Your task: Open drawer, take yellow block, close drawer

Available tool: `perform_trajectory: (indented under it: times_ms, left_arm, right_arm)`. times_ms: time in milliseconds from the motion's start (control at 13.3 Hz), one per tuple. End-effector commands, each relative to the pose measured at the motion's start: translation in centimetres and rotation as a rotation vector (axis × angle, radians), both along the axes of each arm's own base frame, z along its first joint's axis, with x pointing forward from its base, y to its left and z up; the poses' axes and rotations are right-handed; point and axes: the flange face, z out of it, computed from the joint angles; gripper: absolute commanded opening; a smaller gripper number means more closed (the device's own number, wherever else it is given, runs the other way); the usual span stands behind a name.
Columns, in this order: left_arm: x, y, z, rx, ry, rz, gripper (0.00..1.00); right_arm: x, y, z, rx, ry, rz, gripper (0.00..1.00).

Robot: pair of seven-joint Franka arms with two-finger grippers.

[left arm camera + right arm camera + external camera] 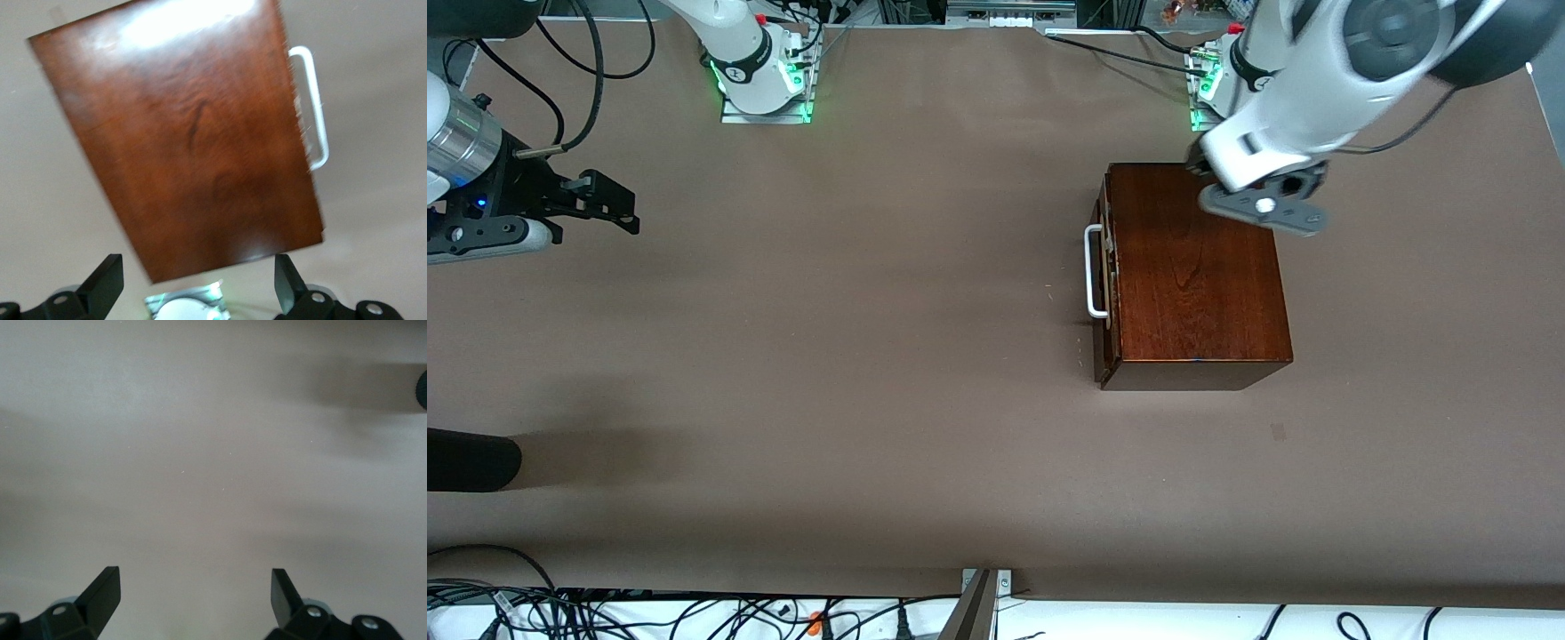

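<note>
A glossy reddish-brown wooden box stands toward the left arm's end of the table. Its drawer looks pushed in, with the white bar handle facing the right arm's end. My left gripper hangs over the box's top corner nearest the robot bases. In the left wrist view the left gripper is open and empty above the box top, with the handle at one side. At the right arm's end, my right gripper waits, open over bare table. The yellow block is hidden.
A dark rounded object lies at the right arm's end, nearer the front camera. Cables run along the table's near edge. The arm bases stand at the robots' edge, green-lit. The brown tabletop spreads between the box and the right gripper.
</note>
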Motion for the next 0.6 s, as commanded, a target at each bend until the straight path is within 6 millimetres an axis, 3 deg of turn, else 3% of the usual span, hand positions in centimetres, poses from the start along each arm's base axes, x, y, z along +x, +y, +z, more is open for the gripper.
perform_trajectory:
  times_ms: [0,301,527]
  left_arm:
    - [1.5,-4.7,-3.8,-0.029,-0.01,0.069,1.0]
    - [1.2,-10.7,-8.7,-0.043,-0.025,0.141,1.0]
    - [-0.2,-15.3,-12.2,0.031,-0.109,0.109,1.0]
  right_arm:
    - [-0.1,-0.2,0.2,-0.001,0.005,-0.005,1.0]
    - [-0.1,-0.2,0.2,-0.001,0.005,-0.005,1.0]
    - [-0.1,-0.2,0.2,-0.001,0.005,-0.005,1.0]
